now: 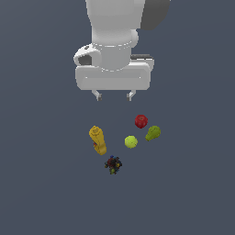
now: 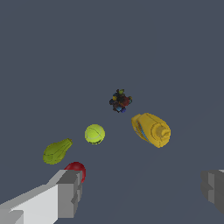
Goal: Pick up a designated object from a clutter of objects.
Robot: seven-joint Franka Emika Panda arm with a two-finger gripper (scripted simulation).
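The designated object is an olive-green pear (image 1: 153, 133) (image 2: 57, 151) lying on the dark floor at the exterior view's right edge of the clutter of objects, beside the red ball (image 1: 141, 121) (image 2: 77, 169). My gripper (image 1: 114, 96) (image 2: 142, 192) hangs open well above the floor, behind the clutter and apart from every item. Nothing sits between its fingers (image 2: 69, 192). In the wrist view one finger partly covers the red ball.
A yellow-green ball (image 1: 131, 142) (image 2: 94, 134) lies between the pear and a yellow bottle (image 1: 97, 140) (image 2: 152, 129) on its side. A dark multicoloured lump (image 1: 113, 164) (image 2: 120, 101) sits nearest the exterior camera.
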